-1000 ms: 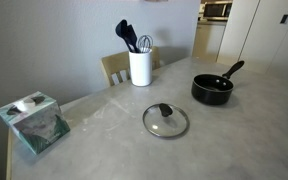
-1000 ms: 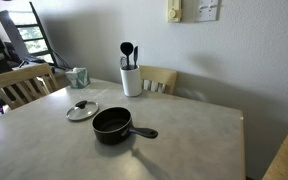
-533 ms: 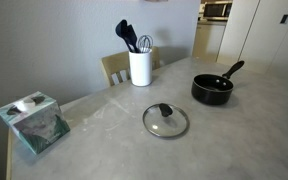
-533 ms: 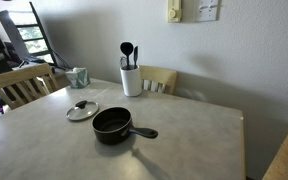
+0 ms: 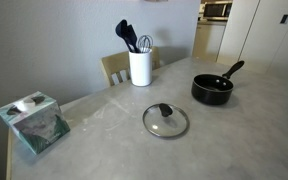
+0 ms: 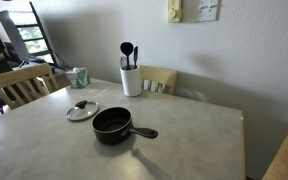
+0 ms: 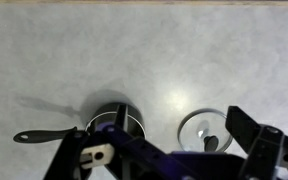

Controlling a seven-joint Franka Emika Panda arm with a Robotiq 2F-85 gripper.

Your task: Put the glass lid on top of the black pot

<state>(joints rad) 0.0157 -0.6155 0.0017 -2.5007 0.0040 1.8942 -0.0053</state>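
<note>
The glass lid [image 5: 165, 120] lies flat on the grey table, knob up, apart from the black pot [image 5: 212, 89]. Both show in both exterior views, the lid [image 6: 82, 110] to the left of the pot [image 6: 113, 125] there. In the wrist view the pot [image 7: 115, 121] with its long handle pointing left and the lid [image 7: 203, 128] are seen from high above. My gripper [image 7: 164, 163] shows in the wrist view and at the far left edge of the second exterior view. It hangs well above them, its fingers spread wide and empty. The arm is out of view in the first exterior view.
A white utensil holder [image 5: 140, 66] with dark utensils stands at the table's back near the wall. A tissue box [image 5: 32, 121] sits at one table end. Wooden chairs [image 6: 19, 84] stand around the table [image 6: 184, 130].
</note>
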